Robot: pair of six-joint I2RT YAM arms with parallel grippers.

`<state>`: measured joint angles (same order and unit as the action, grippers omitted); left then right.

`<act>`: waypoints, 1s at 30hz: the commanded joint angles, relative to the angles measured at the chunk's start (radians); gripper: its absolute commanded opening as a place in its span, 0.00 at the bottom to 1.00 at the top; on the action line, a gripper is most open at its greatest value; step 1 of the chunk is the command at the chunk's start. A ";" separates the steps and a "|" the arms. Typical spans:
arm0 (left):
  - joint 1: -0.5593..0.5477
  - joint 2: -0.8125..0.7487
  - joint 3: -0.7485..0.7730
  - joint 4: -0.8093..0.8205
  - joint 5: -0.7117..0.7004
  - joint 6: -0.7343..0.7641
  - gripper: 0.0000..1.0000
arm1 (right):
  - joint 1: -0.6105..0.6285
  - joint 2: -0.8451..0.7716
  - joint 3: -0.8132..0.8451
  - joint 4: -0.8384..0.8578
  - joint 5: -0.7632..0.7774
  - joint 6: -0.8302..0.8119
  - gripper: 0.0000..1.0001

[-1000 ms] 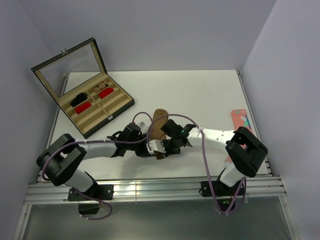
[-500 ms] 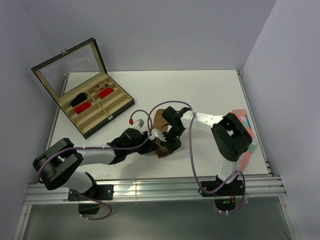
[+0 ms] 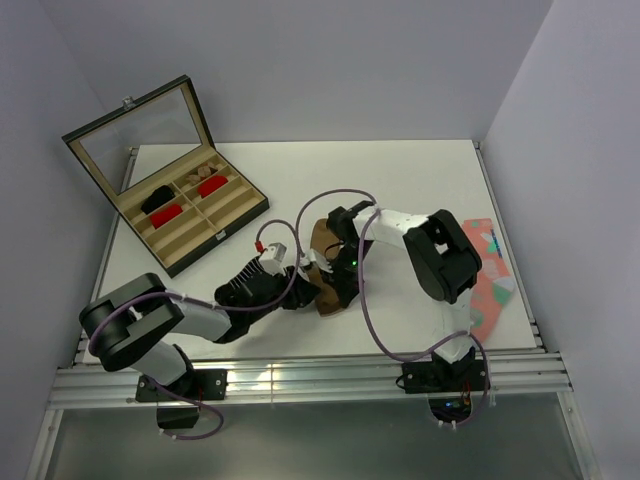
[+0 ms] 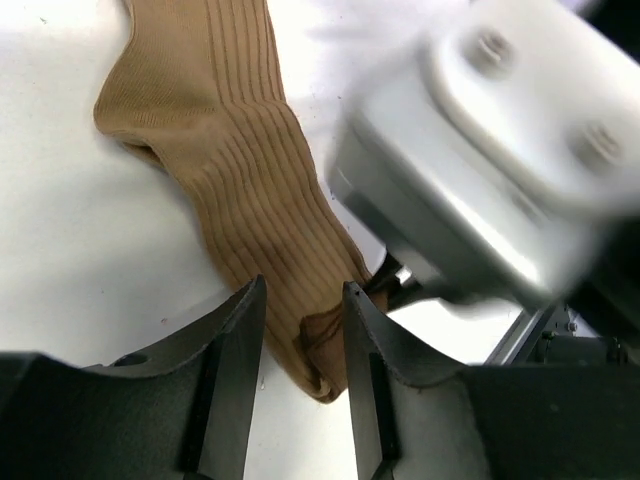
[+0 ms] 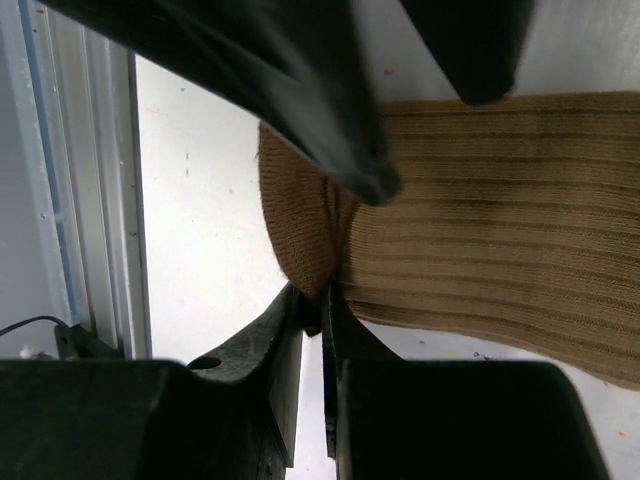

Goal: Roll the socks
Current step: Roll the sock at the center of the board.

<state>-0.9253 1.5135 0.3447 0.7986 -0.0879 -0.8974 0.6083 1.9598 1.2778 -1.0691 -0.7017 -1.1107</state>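
A ribbed tan-brown sock [image 3: 320,245] lies on the white table, running from far to near. In the left wrist view the tan sock [image 4: 235,170] ends in a small fold between my left gripper's fingers. My left gripper [image 4: 300,335] is open and straddles that folded end without clamping it. From the other side, my right gripper [image 5: 322,305] is shut on the tan sock [image 5: 490,230], pinching the edge of the fold. From above, the left gripper [image 3: 303,284] and right gripper [image 3: 338,284] meet at the sock's near end. The right gripper's grey body [image 4: 480,170] fills the left wrist view's right side.
A black box [image 3: 215,235] with its glass lid up stands at the far left, holding red bundles [image 3: 167,213] and a black one [image 3: 157,199]. A coral-pink patterned sock [image 3: 487,270] lies by the table's right edge. A metal rail [image 3: 300,375] runs along the near edge.
My left gripper's jaws have opened wider and let go of the sock's fold. The right arm has folded in toward the centre, still pinching the sock.
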 commanded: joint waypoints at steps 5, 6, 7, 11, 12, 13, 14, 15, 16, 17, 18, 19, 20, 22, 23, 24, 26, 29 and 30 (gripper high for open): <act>-0.033 0.017 -0.052 0.284 0.022 0.112 0.45 | -0.025 0.050 0.051 -0.019 -0.012 0.121 0.11; -0.033 0.020 -0.050 0.289 0.031 0.130 0.45 | -0.025 0.053 0.054 -0.017 -0.012 0.130 0.11; -0.035 0.025 -0.049 0.295 0.043 0.140 0.45 | -0.027 0.057 0.057 -0.006 -0.009 0.153 0.11; -0.046 0.030 -0.056 0.307 0.053 0.166 0.45 | -0.030 0.070 0.060 0.015 0.008 0.202 0.11; -0.046 0.030 -0.055 0.301 0.054 0.179 0.45 | -0.030 0.076 0.063 0.018 0.014 0.209 0.11; -0.047 0.033 -0.049 0.297 0.062 0.189 0.45 | -0.028 0.080 0.063 0.026 0.019 0.225 0.11; -0.049 0.034 -0.044 0.283 0.066 0.198 0.45 | -0.031 0.082 0.064 0.031 0.022 0.233 0.11; -0.050 0.040 -0.036 0.268 0.068 0.218 0.46 | -0.031 0.088 0.069 0.028 0.024 0.244 0.11; -0.055 0.042 -0.027 0.260 0.079 0.228 0.46 | -0.031 0.091 0.072 0.029 0.027 0.252 0.11; -0.056 0.043 -0.021 0.251 0.079 0.239 0.46 | -0.031 0.094 0.075 0.031 0.030 0.258 0.11; -0.058 0.045 -0.016 0.229 0.079 0.255 0.45 | -0.031 0.099 0.081 0.031 0.030 0.264 0.11; -0.060 0.051 -0.012 0.229 0.079 0.264 0.46 | -0.031 0.100 0.081 0.026 0.028 0.267 0.11; -0.061 0.054 -0.010 0.231 0.097 0.270 0.47 | -0.031 0.102 0.083 0.026 0.031 0.270 0.11; -0.061 0.068 0.006 0.217 0.112 0.288 0.47 | -0.033 0.108 0.089 0.023 0.033 0.276 0.11; -0.063 0.076 0.010 0.217 0.123 0.299 0.47 | -0.033 0.114 0.097 0.020 0.033 0.279 0.11; -0.064 0.082 0.014 0.215 0.128 0.301 0.47 | -0.033 0.117 0.098 0.020 0.034 0.282 0.11; -0.064 0.108 0.031 0.217 0.137 0.310 0.47 | -0.033 0.128 0.109 0.014 0.034 0.290 0.11; -0.064 0.137 0.039 0.221 0.161 0.311 0.47 | -0.033 0.129 0.111 0.015 0.039 0.298 0.11; -0.064 0.143 0.040 0.223 0.172 0.313 0.47 | -0.033 0.129 0.112 0.015 0.041 0.299 0.11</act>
<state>-0.9836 1.6379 0.3595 1.0016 0.0376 -0.6205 0.5827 2.0682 1.3602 -1.0939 -0.6994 -0.8146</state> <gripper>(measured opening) 0.466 0.154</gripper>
